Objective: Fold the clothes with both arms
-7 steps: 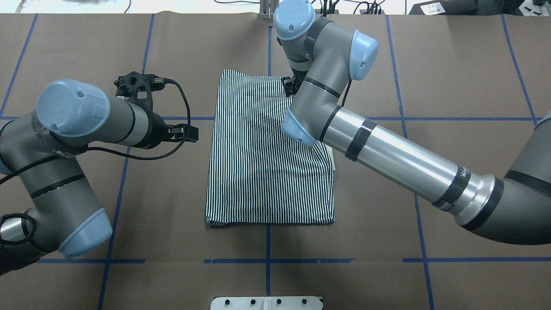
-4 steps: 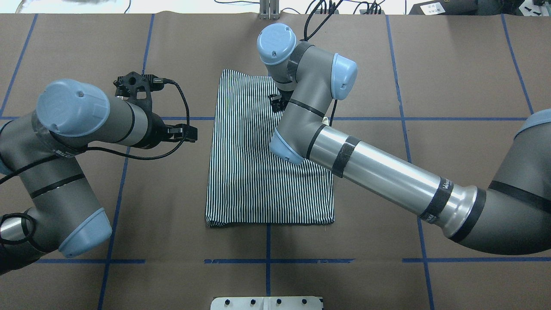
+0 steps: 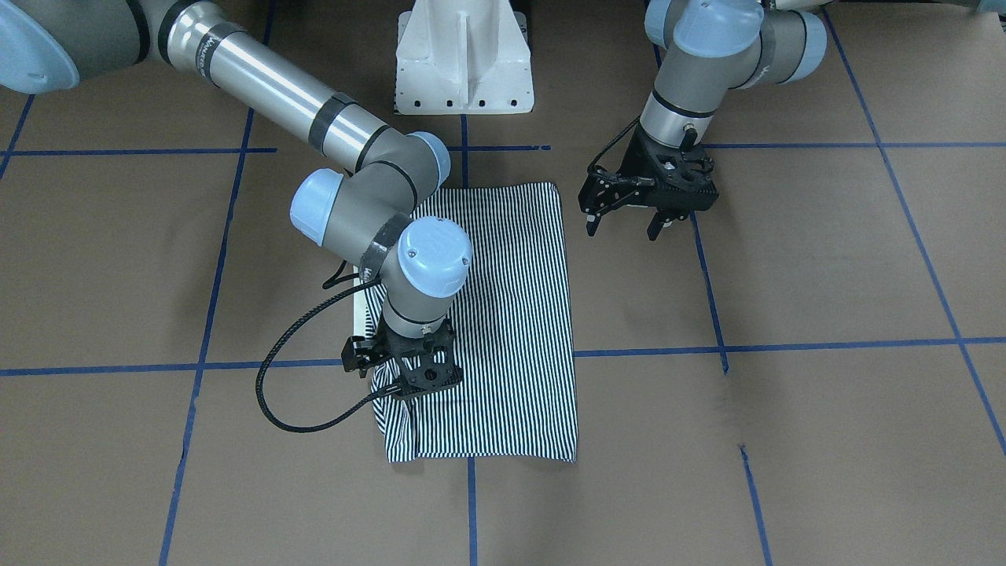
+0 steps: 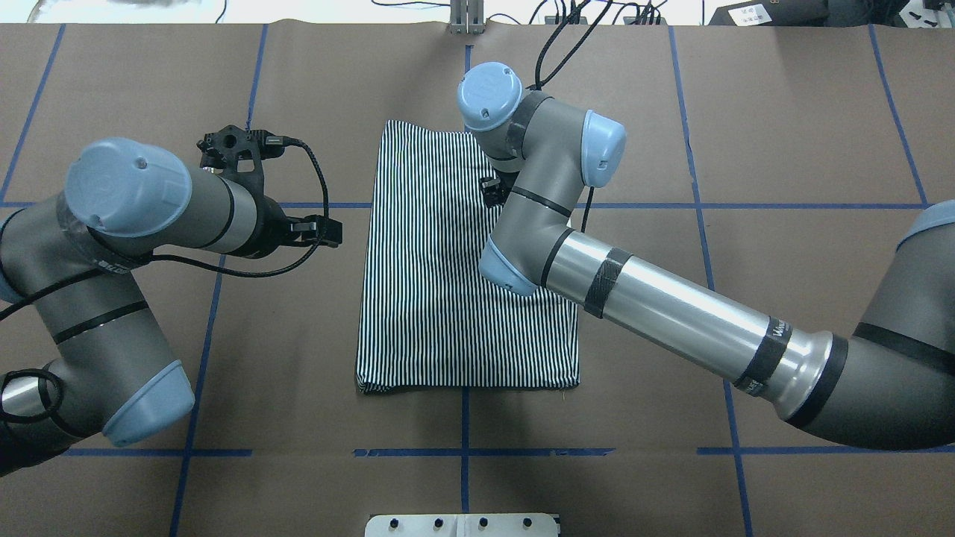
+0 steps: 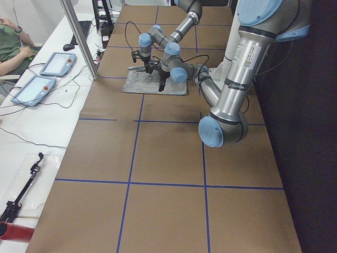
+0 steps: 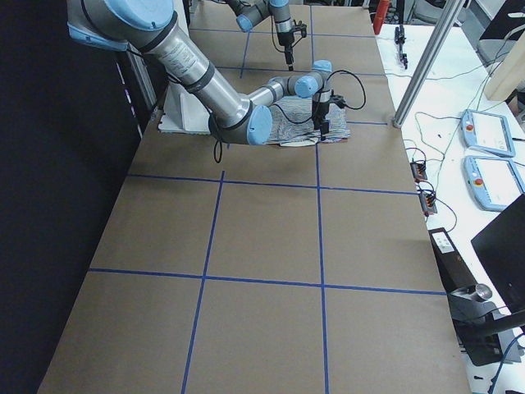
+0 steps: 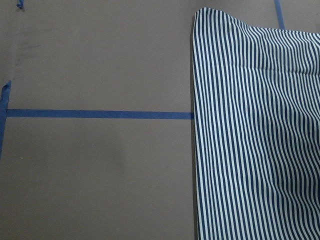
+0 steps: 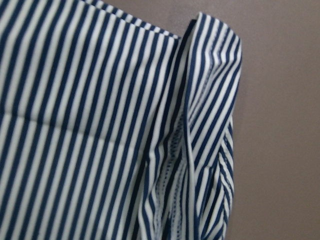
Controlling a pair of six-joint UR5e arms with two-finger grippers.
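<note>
overhead view: shirt (image 4: 448, 298) lies mid-table (image 4: 783, 112); left gripper (image 4: 328, 231) at its 9 o'clock, apart; right gripper (image 4: 492, 191) over its 1 o'clock part; pedestal base (image 4: 462, 526) at 6 o'clock

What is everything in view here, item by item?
striped shirt: one, navy-and-white, flat mid-table, one edge bunched.
table: one, brown, blue tape grid.
pedestal: one, white, table's robot side.
tablets: two, grey-blue, white side bench.
person: one, green top, beside that bench.
left arm: one, grey, light-blue caps, beside shirt.
right arm: one, same colours, over shirt.
left gripper: one, black, open, off the shirt.
right gripper: one, black, at bunched edge, open.
</note>
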